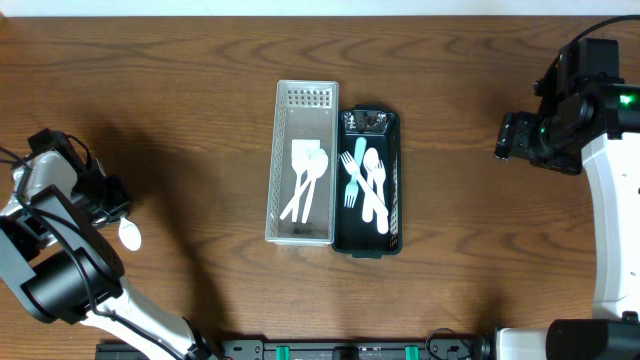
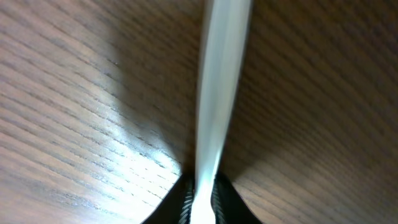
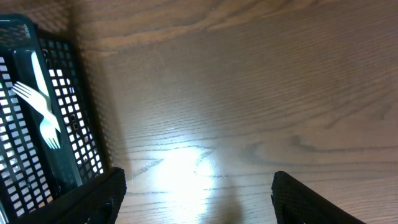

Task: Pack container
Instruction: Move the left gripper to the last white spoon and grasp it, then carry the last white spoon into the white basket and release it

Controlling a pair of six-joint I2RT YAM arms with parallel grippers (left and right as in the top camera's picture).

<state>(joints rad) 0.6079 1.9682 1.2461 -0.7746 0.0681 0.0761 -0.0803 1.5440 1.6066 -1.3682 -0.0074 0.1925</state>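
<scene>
- Spoon (image 1: 130, 236), white, at the table's (image 1: 200, 100) left side, well apart from the basket (image 1: 272, 180).
- My left pincer (image 2: 200, 199) is clamped tight on its handle, which is blurred up close.
- Basket touches a black tray (image 1: 395, 180); the tray seemingly holds forks (image 1: 365, 180).
- My right pincer (image 3: 199, 186) gapes wide, holding nothing.

White spoon (image 1: 130, 236), teal fork (image 1: 356, 168), black tray (image 1: 394, 180), grey basket (image 1: 275, 170), brown grained table (image 1: 200, 100).

Glossy wood-grain table (image 1: 480, 250), plastic spoon (image 1: 130, 236)

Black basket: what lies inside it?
One teal utensil and some white cutlery lie inside the black basket. The pieces overlap, so their exact number is unclear.
</scene>
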